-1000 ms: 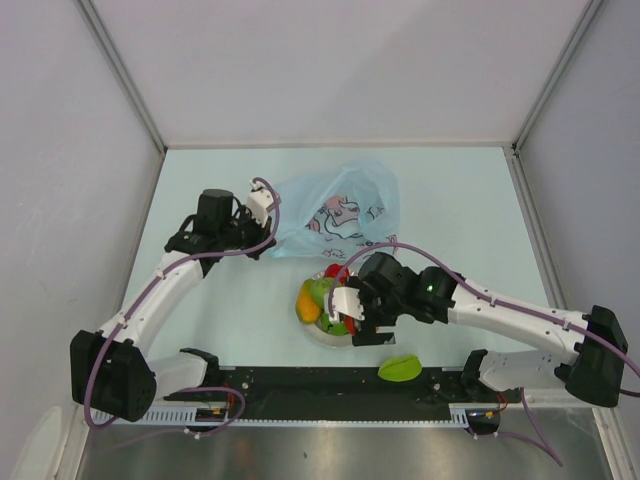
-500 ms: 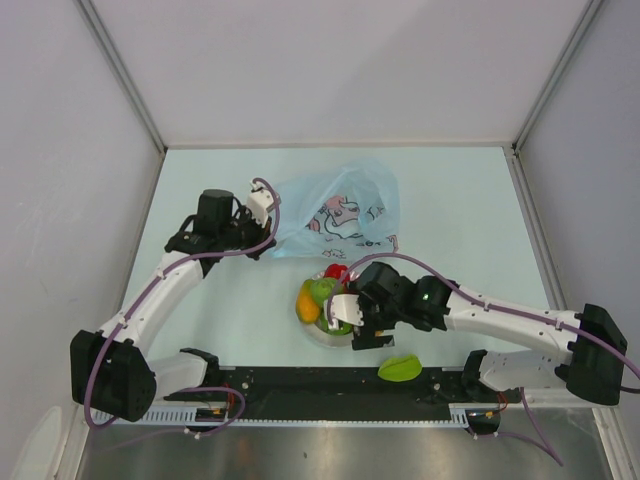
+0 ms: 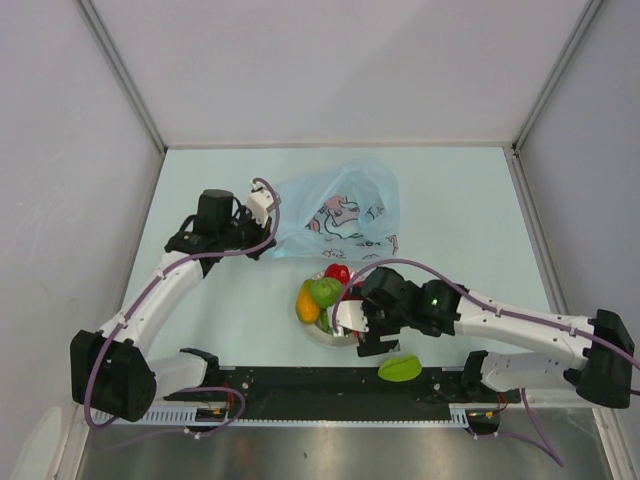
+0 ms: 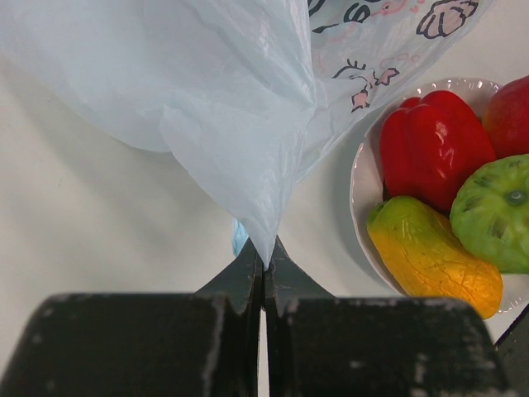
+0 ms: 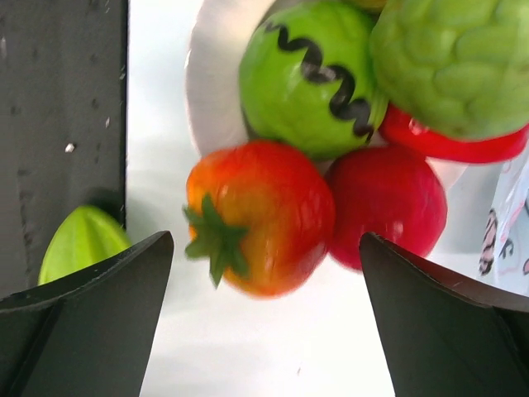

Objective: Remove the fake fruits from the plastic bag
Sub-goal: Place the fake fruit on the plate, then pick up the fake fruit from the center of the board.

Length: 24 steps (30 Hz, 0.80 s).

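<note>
Holding fake fruits [image 3: 324,293]: white plate [image 4: 359,190]; left gripper [image 4: 264,271] pinching plastic bag [image 3: 340,208].

Right gripper [image 5: 264,241] stood wide open. A slightly blurred strawberry [image 5: 260,217] showed between its fingers, just beside a round red fruit [image 5: 384,203]. Beyond them, two green fruits [image 5: 306,78] sat on a white plate [image 5: 211,91].

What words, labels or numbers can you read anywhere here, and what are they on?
None can be read.
The bag carries only a printed drawing in red and dark outlines, with no letters that show.
Nothing else in view shows lettering.
</note>
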Each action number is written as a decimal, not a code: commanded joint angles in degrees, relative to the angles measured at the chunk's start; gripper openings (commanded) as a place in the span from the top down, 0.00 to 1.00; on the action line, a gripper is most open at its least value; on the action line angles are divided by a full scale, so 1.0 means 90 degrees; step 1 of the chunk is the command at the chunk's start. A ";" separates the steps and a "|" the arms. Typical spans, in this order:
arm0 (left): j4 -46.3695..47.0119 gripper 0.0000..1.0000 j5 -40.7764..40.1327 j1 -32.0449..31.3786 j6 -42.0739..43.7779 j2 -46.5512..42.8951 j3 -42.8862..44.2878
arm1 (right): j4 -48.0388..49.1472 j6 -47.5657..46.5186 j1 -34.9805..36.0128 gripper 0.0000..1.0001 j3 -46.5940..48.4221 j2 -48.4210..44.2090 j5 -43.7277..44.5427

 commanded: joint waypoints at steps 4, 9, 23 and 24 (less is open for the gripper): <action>0.0001 1.00 0.0129 0.0043 0.0110 -0.0030 -0.0012 | -0.1576 -0.0156 -0.0260 0.00 0.0291 -0.0892 -0.0534; 0.0089 1.00 0.0148 0.0043 0.0081 0.0038 -0.0022 | -0.2349 -0.0700 -0.0290 0.00 0.0223 -0.0903 -0.1760; -0.0106 1.00 0.0070 0.0043 0.0189 0.0019 0.0086 | -0.1707 -0.0879 0.0315 0.00 -0.0792 0.0191 -0.1970; -0.0106 1.00 0.0070 0.0043 0.0179 0.0009 0.0086 | -0.1503 -0.0811 0.0345 0.00 -0.0861 0.0172 -0.1912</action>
